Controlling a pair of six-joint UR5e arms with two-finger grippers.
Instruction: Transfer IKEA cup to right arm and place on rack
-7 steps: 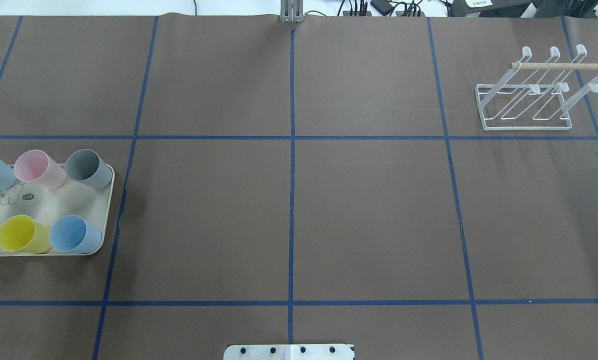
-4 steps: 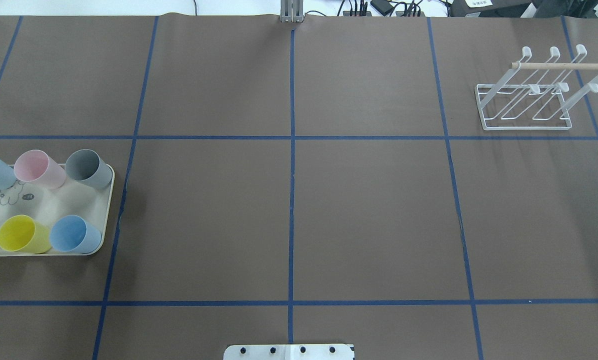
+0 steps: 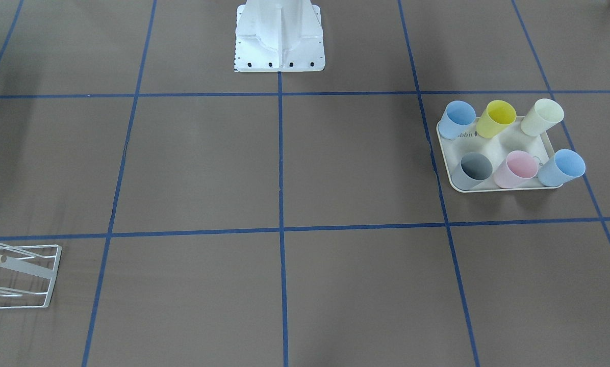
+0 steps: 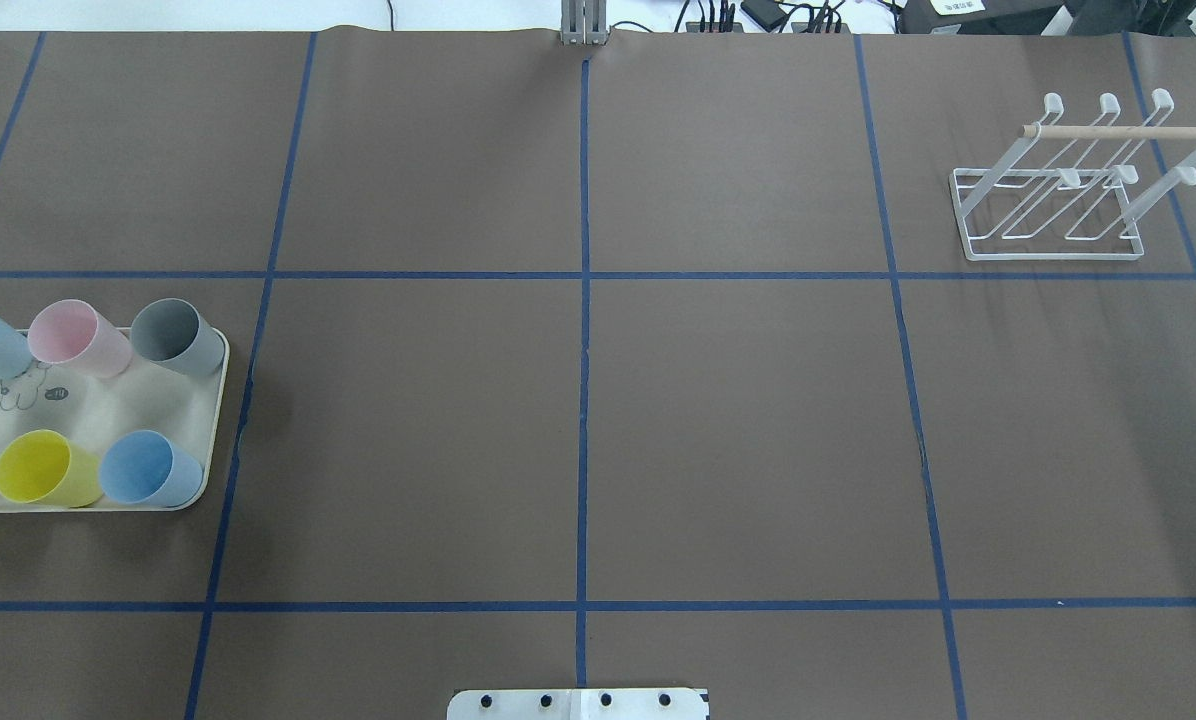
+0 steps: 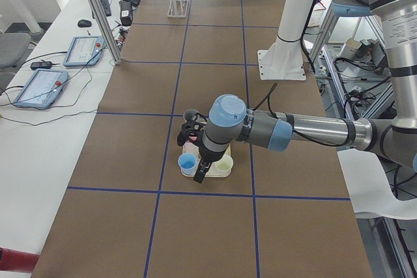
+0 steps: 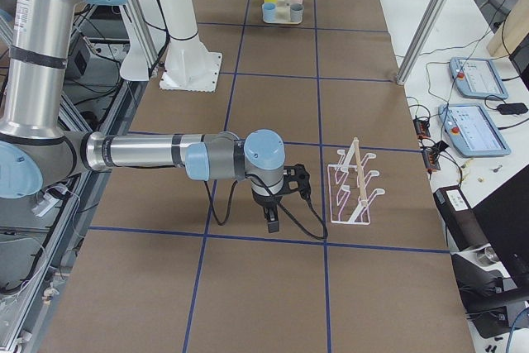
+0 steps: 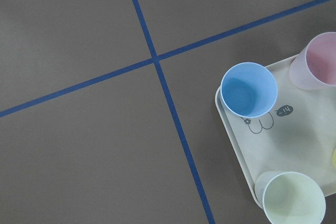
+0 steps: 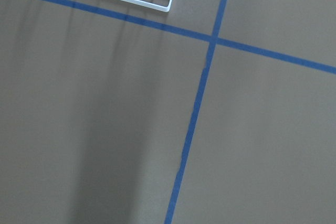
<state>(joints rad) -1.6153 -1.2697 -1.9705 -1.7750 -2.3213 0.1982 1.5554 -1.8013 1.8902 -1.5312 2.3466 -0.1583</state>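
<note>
Several pastel IKEA cups stand upright on a cream tray (image 4: 128, 400) at the table's left end, among them a grey one (image 4: 175, 337), a pink one (image 4: 71, 337) and a yellow one (image 4: 44, 468). The left wrist view looks down on a blue cup (image 7: 249, 89) and a pale green cup (image 7: 293, 199). My left gripper (image 5: 201, 177) hangs over the tray; it shows only in the left side view, so I cannot tell its state. The white wire rack (image 4: 1056, 205) stands bare at the far right. My right gripper (image 6: 272, 225) hovers beside the rack (image 6: 355, 192); I cannot tell its state either.
The brown mat is marked with blue tape lines. The robot's white base plate (image 4: 578, 703) sits at the near middle edge. Tablets (image 6: 475, 76) and cables lie on the white side bench beyond the rack.
</note>
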